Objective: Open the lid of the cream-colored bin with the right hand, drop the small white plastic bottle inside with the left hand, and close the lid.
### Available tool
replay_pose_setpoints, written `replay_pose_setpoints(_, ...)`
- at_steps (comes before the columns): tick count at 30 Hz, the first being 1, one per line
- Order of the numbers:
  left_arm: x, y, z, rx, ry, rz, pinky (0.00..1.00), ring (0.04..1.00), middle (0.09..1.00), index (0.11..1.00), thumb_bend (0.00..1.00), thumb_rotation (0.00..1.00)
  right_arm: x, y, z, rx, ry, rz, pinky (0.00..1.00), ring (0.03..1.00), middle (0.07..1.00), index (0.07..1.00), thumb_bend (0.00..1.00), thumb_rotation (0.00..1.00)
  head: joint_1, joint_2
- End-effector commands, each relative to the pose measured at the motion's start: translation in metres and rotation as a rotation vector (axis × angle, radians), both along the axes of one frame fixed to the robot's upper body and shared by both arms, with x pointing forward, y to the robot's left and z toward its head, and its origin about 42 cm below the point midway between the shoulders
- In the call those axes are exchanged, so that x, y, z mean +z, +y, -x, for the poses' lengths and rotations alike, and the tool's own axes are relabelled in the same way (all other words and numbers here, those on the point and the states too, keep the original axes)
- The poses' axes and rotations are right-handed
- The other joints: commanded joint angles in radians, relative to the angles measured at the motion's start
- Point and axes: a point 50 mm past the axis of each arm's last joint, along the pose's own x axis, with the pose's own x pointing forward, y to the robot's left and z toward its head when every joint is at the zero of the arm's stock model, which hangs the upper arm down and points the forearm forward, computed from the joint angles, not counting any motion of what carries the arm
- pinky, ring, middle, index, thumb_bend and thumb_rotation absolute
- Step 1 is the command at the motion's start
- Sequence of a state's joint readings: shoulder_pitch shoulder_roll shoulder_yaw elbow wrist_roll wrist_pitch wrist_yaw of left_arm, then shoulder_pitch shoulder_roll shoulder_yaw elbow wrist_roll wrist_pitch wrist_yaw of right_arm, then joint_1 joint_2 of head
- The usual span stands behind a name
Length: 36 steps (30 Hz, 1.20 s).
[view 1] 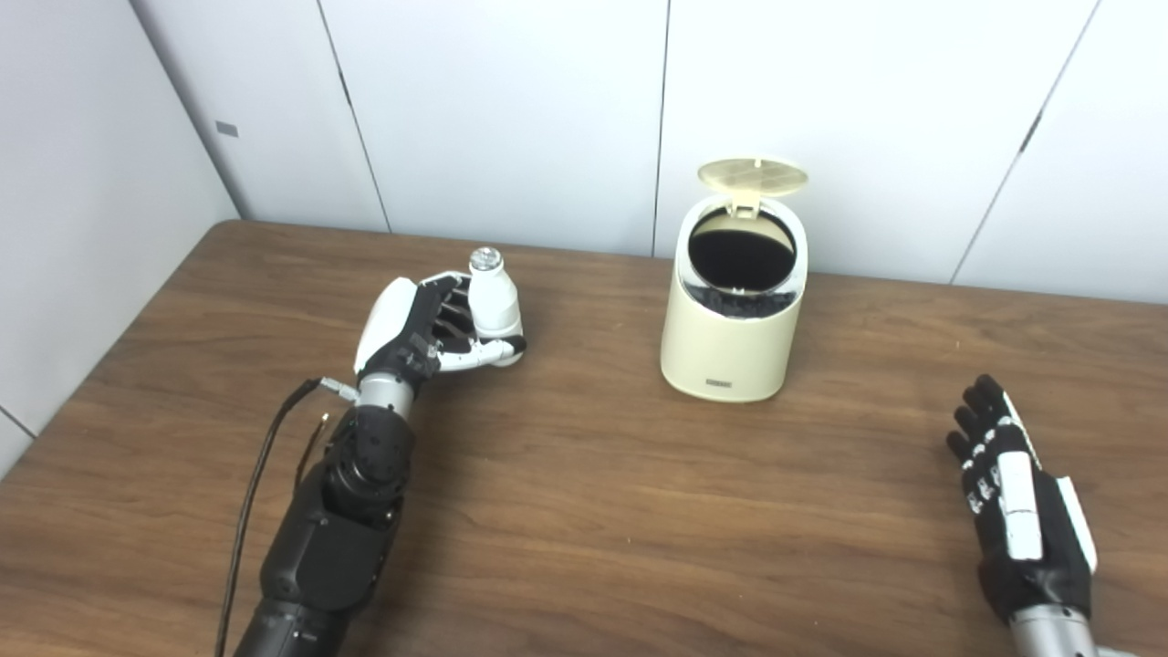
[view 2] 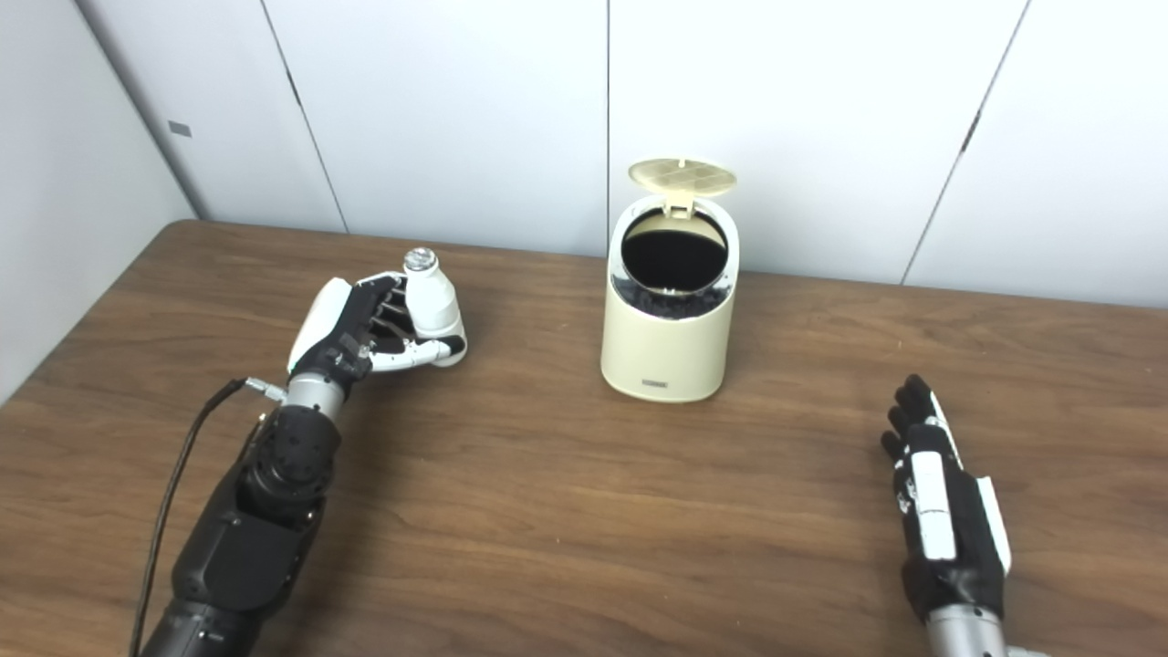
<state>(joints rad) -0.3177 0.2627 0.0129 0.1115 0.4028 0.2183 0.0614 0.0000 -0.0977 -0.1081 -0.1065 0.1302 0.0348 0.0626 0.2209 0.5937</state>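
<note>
Worktop (view 1: 584,511): brown wood, white panels behind.
Bin (view 1: 730,338): centre-far, lid (view 1: 753,175) up.
Bottle (view 1: 493,306): left, clamped in left hand (view 1: 429,333); likely light, slick, take mid-body.
Right hand (view 1: 1022,502): near-right, fingers straight, empty.

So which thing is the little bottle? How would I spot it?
Find the brown table, then the cream bin with its lid up. Left of it, the left hand wraps its fingers around the small white bottle, upright, shiny-capped.

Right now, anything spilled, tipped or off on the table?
Nothing stands out. Bin upright, lid open. Bottle upright in left hand. Right hand open, apart from the bin.
</note>
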Motion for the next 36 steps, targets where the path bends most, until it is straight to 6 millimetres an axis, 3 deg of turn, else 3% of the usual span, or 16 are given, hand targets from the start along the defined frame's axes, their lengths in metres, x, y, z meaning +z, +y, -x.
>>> replay_pose_setpoints(1,0.021,0.001,-0.012,0.001,-0.093,0.023,0.4,0.473,0.471,0.554,0.57,0.01,0.02,0.002,-0.007,0.005,-0.092,0.012,0.96,0.974,0.961,0.945,0.66,0.87,-0.002,0.002)
replay_pose_setpoints(3,0.02,0.001,-0.012,0.0,-0.097,0.028,0.38,0.45,0.441,0.53,0.53,0.0,0.021,0.002,-0.007,0.003,-0.094,0.016,0.96,0.975,0.96,0.945,0.66,0.87,-0.005,0.002)
replay_pose_setpoints(8,0.019,0.001,-0.014,-0.035,-0.106,0.021,0.47,0.508,0.513,0.474,0.52,0.0,0.023,0.002,-0.006,0.006,-0.103,0.02,0.96,0.978,0.954,0.942,0.64,0.88,-0.01,0.003)
replay_pose_setpoints(22,0.026,-0.001,-0.009,-0.053,-0.151,0.015,0.44,0.487,0.506,0.478,0.52,0.0,0.021,0.001,-0.006,-0.001,-0.098,0.039,0.97,0.983,0.95,0.951,0.64,0.9,-0.023,0.004)
replay_pose_setpoints(28,0.048,-0.015,0.001,-0.097,-0.254,-0.027,0.45,0.492,0.511,0.476,0.52,0.0,0.018,0.003,-0.007,0.0,-0.093,0.035,0.98,0.987,0.943,0.942,0.66,0.89,-0.08,0.008)
replay_pose_setpoints(31,0.065,-0.024,0.007,-0.108,-0.326,-0.065,0.33,0.384,0.462,0.496,0.5,0.0,0.016,0.006,-0.008,-0.003,-0.09,0.046,0.97,0.981,0.936,0.937,0.66,0.9,-0.126,0.013)
replay_pose_setpoints(34,0.083,-0.035,0.011,-0.11,-0.388,-0.104,0.2,0.347,0.439,0.524,0.49,0.0,0.013,0.008,-0.008,0.006,-0.086,0.047,0.98,0.979,0.932,0.933,0.66,0.91,-0.159,0.015)
replay_pose_setpoints(36,0.094,-0.042,0.013,-0.12,-0.423,-0.134,0.25,0.366,0.458,0.517,0.5,0.0,0.012,0.01,-0.009,0.01,-0.08,0.045,0.98,0.983,0.936,0.935,0.66,0.9,-0.173,0.013)
